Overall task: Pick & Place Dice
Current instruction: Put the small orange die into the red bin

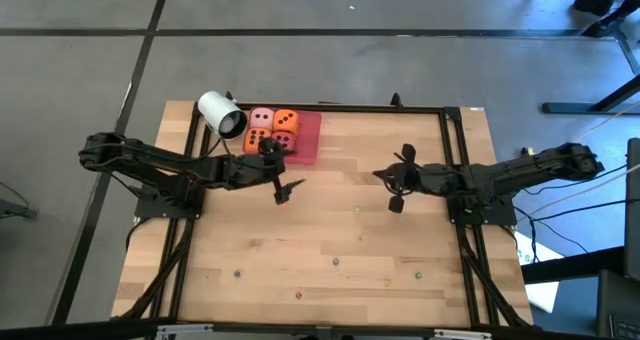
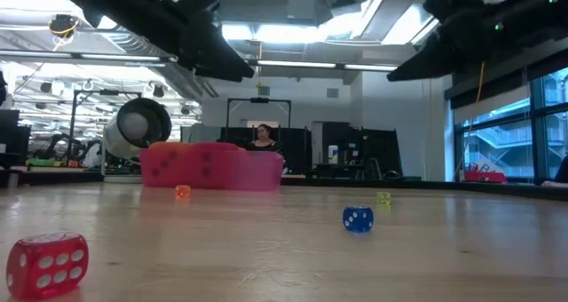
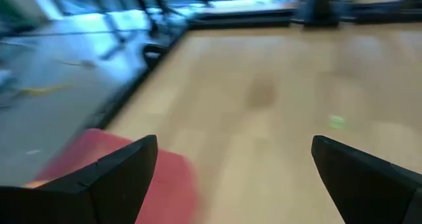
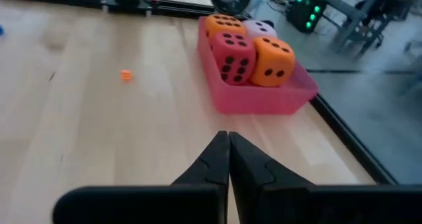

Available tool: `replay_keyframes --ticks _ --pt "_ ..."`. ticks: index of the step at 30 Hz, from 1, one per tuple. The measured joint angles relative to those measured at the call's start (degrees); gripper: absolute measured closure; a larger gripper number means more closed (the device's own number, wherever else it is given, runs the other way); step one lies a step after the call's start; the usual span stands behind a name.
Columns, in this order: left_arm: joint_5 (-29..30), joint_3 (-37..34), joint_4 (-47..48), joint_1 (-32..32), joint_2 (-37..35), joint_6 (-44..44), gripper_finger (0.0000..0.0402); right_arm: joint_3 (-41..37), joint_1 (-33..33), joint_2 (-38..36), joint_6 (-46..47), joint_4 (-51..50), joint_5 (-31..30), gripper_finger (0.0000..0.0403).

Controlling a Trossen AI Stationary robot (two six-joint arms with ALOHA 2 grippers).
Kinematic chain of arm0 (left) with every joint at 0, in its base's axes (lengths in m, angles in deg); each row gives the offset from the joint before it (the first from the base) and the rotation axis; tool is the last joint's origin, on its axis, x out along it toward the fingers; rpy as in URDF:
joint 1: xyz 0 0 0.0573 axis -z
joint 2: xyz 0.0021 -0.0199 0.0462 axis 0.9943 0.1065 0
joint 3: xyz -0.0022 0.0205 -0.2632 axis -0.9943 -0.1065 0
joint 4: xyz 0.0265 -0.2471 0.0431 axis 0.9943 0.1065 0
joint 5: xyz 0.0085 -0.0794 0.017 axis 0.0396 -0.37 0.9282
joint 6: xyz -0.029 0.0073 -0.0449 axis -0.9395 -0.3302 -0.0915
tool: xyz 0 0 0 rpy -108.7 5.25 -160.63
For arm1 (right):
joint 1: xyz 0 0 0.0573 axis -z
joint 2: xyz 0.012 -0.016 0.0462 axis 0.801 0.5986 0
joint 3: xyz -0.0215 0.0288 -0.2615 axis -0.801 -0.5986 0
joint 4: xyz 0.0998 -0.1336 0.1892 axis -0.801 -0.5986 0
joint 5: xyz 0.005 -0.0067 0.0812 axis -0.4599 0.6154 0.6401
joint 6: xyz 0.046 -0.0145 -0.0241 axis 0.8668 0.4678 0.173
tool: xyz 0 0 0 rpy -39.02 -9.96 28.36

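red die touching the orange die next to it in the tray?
Touching. The right wrist view shows the red die pressed side to side against the orange die in the pink tray, with no gap between them.

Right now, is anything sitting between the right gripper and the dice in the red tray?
Nothing visible. From the shut right gripper, bare wood runs to the red tray holding the four dice. A tiny orange bead lies off to the side.

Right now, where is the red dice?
The red die sits in the pink tray at the table's far edge, left of middle in the high view. It is packed against two orange dice and the pale pink one.
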Motion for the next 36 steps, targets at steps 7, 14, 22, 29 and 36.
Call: replay_keyframes --ticks 7,14,22,29,36 --pt "-13.0 0.0 10.2 0.0 0.2 1.0 0.0006 -0.5 2.0 0.0 5.8 0.0 0.1 0.0393" --pt "-16.8 0.0 19.9 0.0 3.4 -1.9 0.0047 -0.5 1.9 0.0 6.3 0.0 0.1 0.0392" --pt "-19.3 0.0 20.3 0.0 10.4 -2.0 0.0095 -0.5 1.9 0.0 6.3 0.0 0.2 0.0394" --pt "-20.6 0.0 20.8 -0.3 14.2 -0.6 0.0116 -0.5 1.9 0.0 6.3 0.0 0.2 0.0394" --pt "-21.2 0.0 20.8 -2.1 14.4 -1.1 0.0141 -0.5 1.9 0.0 6.3 0.0 0.2 0.0394"
